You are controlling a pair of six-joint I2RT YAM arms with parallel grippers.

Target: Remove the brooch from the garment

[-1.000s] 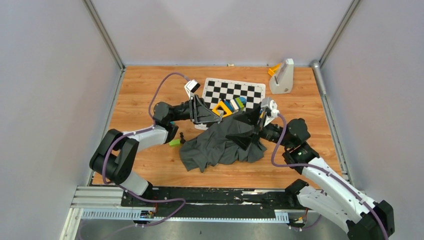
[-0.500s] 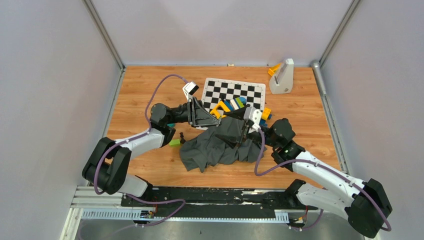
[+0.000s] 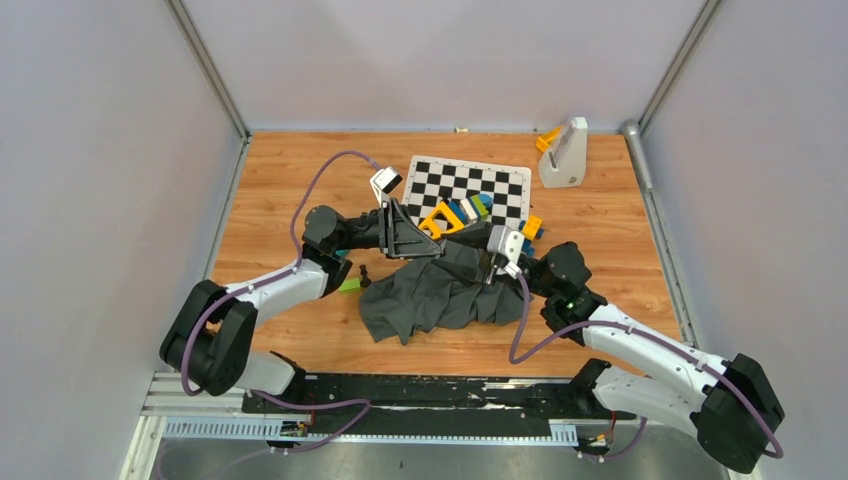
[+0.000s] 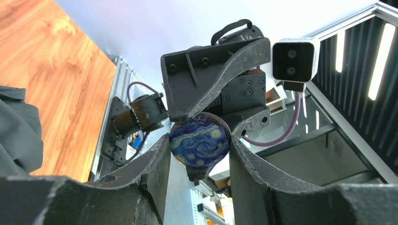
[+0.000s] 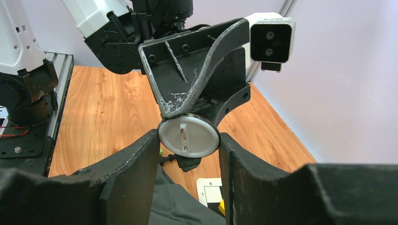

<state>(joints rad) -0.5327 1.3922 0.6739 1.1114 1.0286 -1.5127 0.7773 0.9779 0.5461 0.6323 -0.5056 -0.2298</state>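
Note:
The brooch (image 4: 199, 143) is a round badge with a blue swirling night-sky painting; its silver back with the pin bar shows in the right wrist view (image 5: 188, 136). It is held in the air, clear of the fabric. My left gripper (image 3: 436, 248) is shut on it from two sides, and my right gripper (image 3: 468, 257) is closing on it across the other axis, facing the left one. The garment (image 3: 430, 295), a crumpled dark grey shirt, lies on the wooden table below both grippers. It also shows in the right wrist view (image 5: 183, 206).
A black-and-white chequered board (image 3: 465, 180) lies behind the grippers, with a yellow block (image 3: 440, 218), blue and green blocks (image 3: 474, 207) and an orange piece (image 3: 533, 225) on its front edge. A white stand (image 3: 565, 155) is at the back right. A small green piece (image 3: 348, 285) lies left of the garment.
My right gripper has moved left and down to meet the left gripper at the brooch. The garment lies as it did before. The left gripper has barely moved.

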